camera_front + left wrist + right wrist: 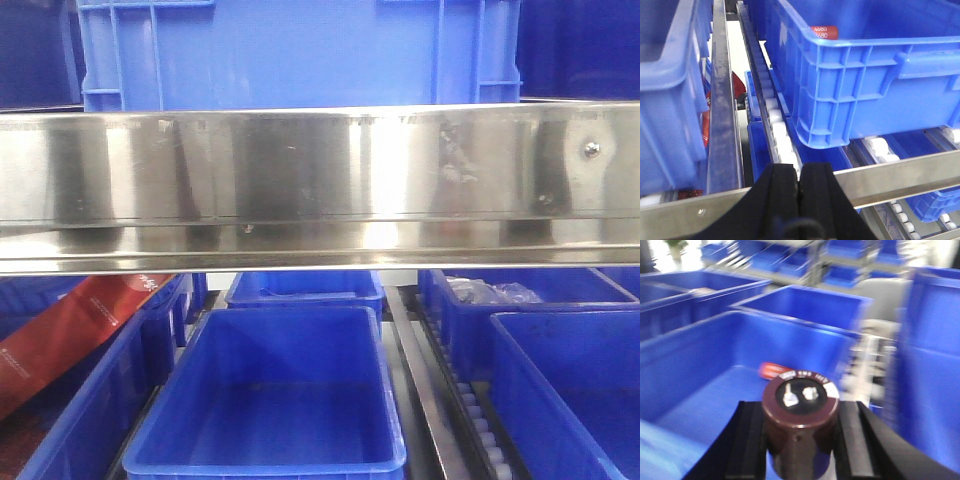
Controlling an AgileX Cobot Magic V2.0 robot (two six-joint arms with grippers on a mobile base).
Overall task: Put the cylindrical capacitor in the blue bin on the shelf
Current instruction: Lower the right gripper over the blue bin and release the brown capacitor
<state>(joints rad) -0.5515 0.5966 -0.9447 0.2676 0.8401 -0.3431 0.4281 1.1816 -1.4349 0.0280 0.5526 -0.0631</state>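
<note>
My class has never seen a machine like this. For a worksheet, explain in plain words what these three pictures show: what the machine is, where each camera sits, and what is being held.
This is a two-armed robot on a rolling base, working at a steel shelf stocked with blue plastic bins. The front picture looks straight at the shelf's shiny edge; a centre bin sits on the tier below it. The other two pictures come from cameras on the wrists, each looking along its own hand. The left hand is shut with nothing in it, near a steel rail. The right hand grips the cylindrical capacitor, a stubby brown part, upright above a blue bin that holds a blurry red item.
</note>
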